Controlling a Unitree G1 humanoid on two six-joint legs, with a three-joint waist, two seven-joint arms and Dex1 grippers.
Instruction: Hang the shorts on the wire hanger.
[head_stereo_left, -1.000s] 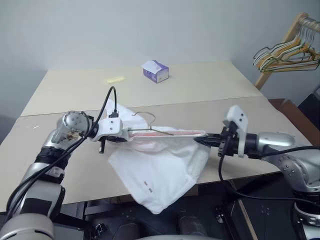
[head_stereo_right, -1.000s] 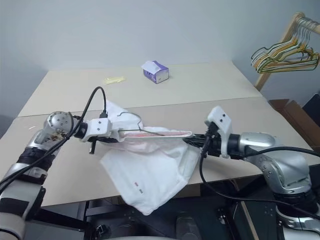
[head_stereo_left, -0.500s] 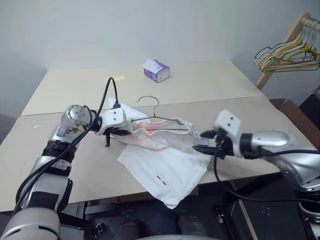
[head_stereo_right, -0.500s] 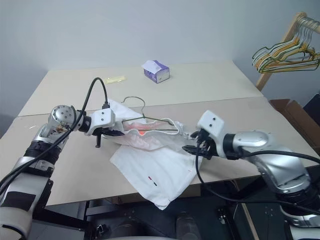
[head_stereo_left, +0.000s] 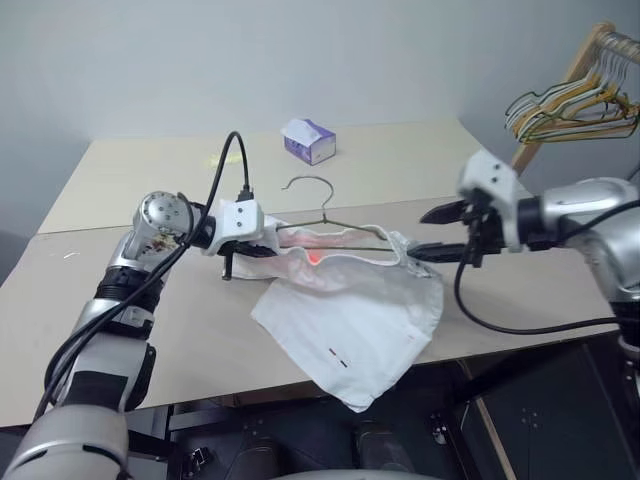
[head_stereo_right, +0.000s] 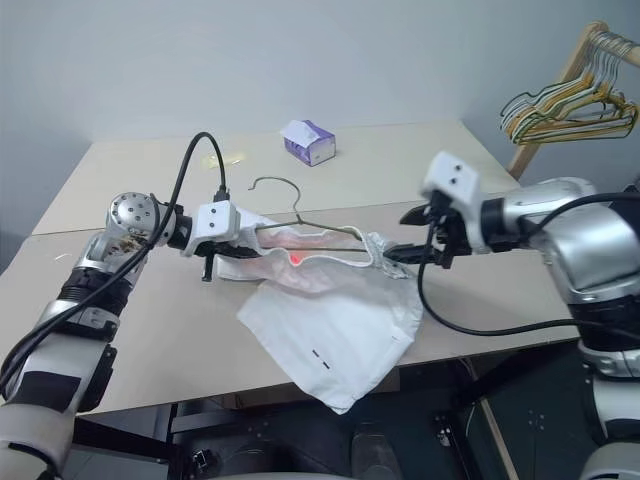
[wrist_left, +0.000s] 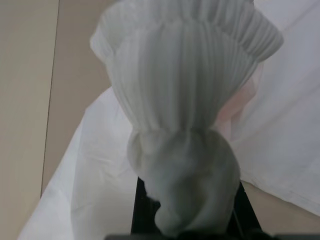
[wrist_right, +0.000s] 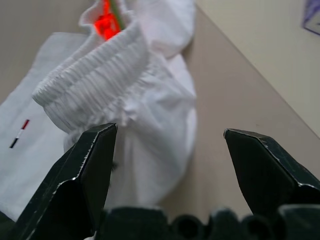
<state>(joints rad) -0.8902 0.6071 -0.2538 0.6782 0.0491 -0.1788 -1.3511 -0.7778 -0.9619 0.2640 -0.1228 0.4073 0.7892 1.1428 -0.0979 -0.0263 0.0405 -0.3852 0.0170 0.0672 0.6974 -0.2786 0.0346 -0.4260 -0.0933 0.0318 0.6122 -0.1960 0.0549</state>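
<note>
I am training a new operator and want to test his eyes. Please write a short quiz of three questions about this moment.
1. True or false: the right claw is closed on the shorts.
2. Which claw grips the gathered waistband? A) left claw B) right claw C) neither
3. Fill in: the hook of the wire hanger rises above the ______ of the shorts.

Key:
1. False: its fingers stand wide apart, beside the waistband's free end.
2. A: cloth is bunched between its fingers in the left wrist view.
3. Waistband.
</note>
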